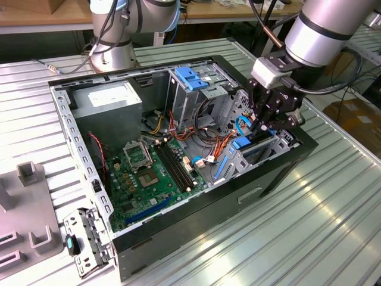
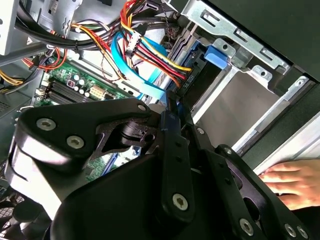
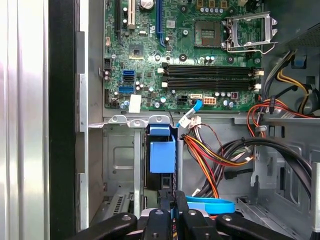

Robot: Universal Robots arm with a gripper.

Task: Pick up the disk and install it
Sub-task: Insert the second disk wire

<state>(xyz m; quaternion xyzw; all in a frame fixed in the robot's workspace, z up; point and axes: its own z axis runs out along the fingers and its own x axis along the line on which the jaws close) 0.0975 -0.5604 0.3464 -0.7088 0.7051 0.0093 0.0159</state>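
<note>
The disk [image 3: 162,155] stands on edge in the drive bay [image 1: 268,152] at the exterior view's right end of the open computer case [image 1: 196,214]. Its blue plastic rail faces the first wrist camera, with the dark body behind it. In the exterior view its blue rail [image 1: 243,143] shows just below the black fingers. My gripper [image 1: 257,128] hangs over the bay, and its fingers sit close together on the disk's near edge in both wrist views [image 3: 172,207] [image 2: 172,110].
Bundles of coloured cables [image 3: 220,160] and a flat blue cable [image 2: 135,75] crowd the space beside the bay. Further into the case lie the motherboard [image 1: 149,173], a grey power-supply box [image 1: 110,101] and a blue-topped drive cage [image 1: 193,77]. A person's hand [image 2: 290,182] rests outside the case.
</note>
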